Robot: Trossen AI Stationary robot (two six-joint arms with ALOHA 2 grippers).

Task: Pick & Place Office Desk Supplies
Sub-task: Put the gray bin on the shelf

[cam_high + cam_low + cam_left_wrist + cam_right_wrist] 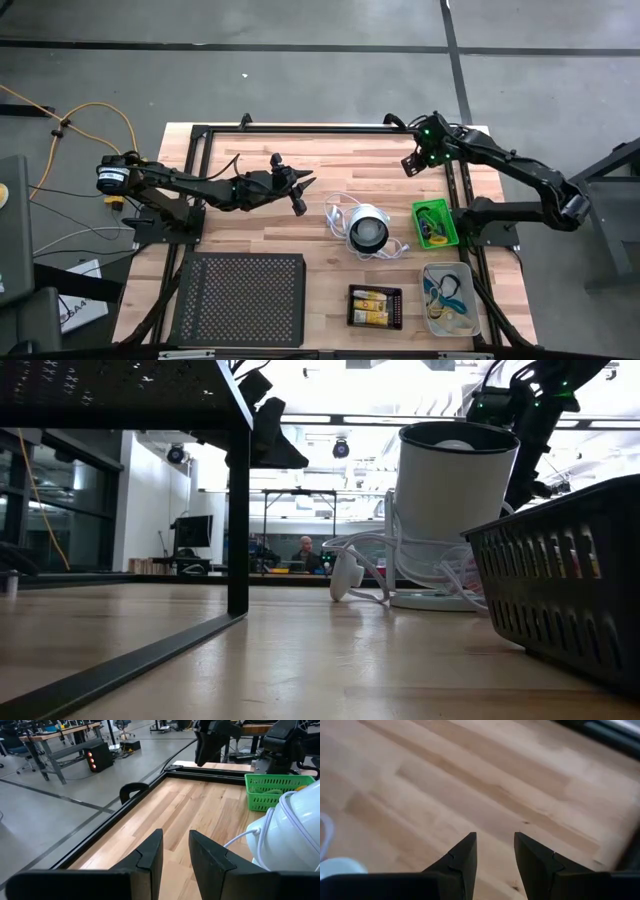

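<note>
The left gripper [300, 196] is held above the middle of the wooden table [260, 235], just left of a round white-and-black object [367, 230] with a white cord [338, 212]. In the left wrist view its two dark fingers [150, 857] are seen with a narrow gap between them, and nothing is held; bare wood lies beyond them.

The right gripper [411, 163] is raised near the far right corner of the table, above bare boards. In the right wrist view its fingers [462, 857] are parted by a slightly wider gap, and nothing is gripped there either.

The desk supplies are found along the right side of the table, all apart from both grippers. Yellow-and-white packs [374, 305] lie in a black tray [375, 290] near the front edge. Small items, of which only a bit of orange and dark can be made out, are held in a green tray [434, 206], just right of the round object. Teal and dark cords [445, 292] are gathered in a clear tray [448, 270] at the front right corner.

A large black perforated stand [240, 298] is set at the front left of the table. In the low view the round white object [455, 510] is seen standing upright, with the black tray [570, 600] close in front on the right.
</note>
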